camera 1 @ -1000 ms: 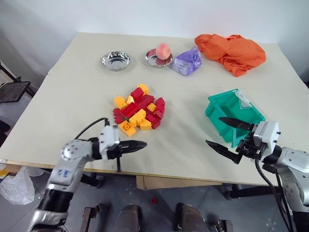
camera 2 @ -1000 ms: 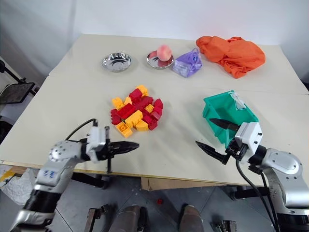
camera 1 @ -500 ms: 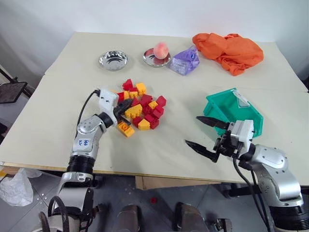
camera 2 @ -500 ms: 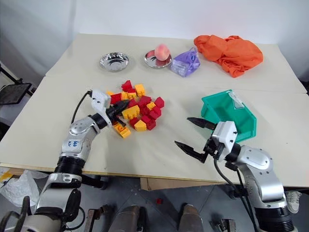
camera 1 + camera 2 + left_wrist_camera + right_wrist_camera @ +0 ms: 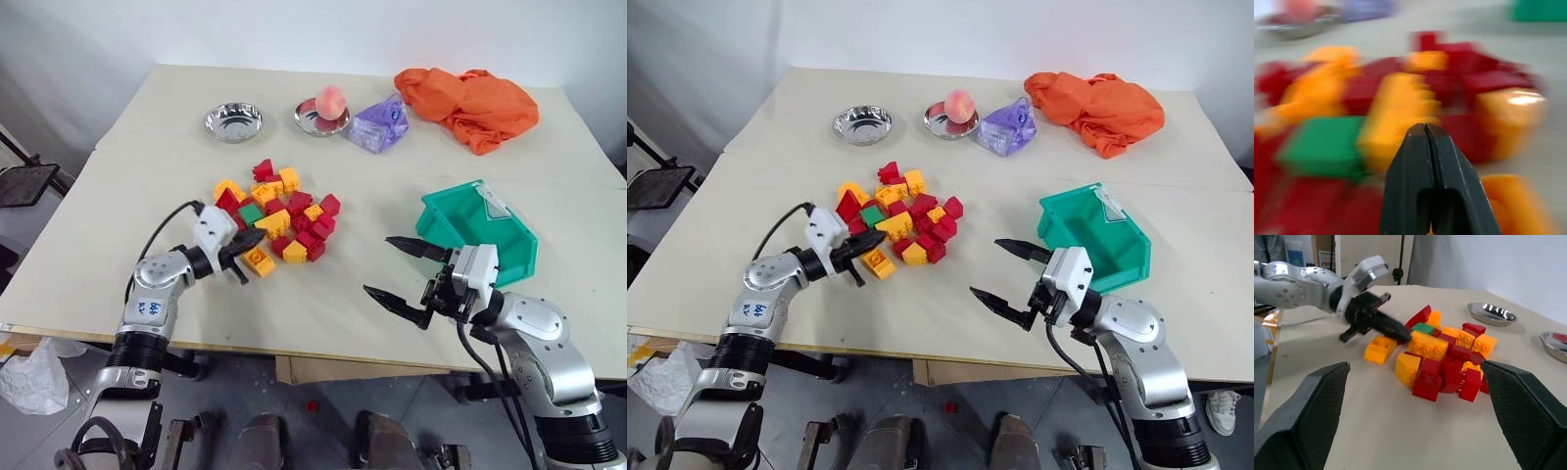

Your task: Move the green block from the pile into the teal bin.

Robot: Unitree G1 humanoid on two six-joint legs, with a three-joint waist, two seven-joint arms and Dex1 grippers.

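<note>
Closed tight, fingers pressed together with nothing between them, our left gripper point(image 5: 247, 238) noses into the near-left edge of the pile. We read it as working like a poker, not a pincer, nudging bricks aside to lay the target bare.

And the target is there: the small square green plastic brick point(image 5: 252, 212) lies in the left part of the loose heap of red and yellow-orange studded bricks point(image 5: 279, 220), just past our closed fingertips, hemmed by a red brick on its left and a long yellow-orange one point(image 5: 1428, 345) on its right. It looks to sit flat, studs up (we can't make out the studs themselves), and being square it has no real long axis; one edge runs roughly toward us, so a pinch across either pair of sides should serve. It seems half-sunk among its neighbours, which would explain the poking.

Out to the right, our right gripper point(image 5: 400, 273) hovers over bare tabletop, black fingers spread wide and empty, pointing at the heap from beside the teal rectangular plastic bin point(image 5: 514, 245). It is placed, we judge, to take the brick and have a short carry to the bin.
</note>
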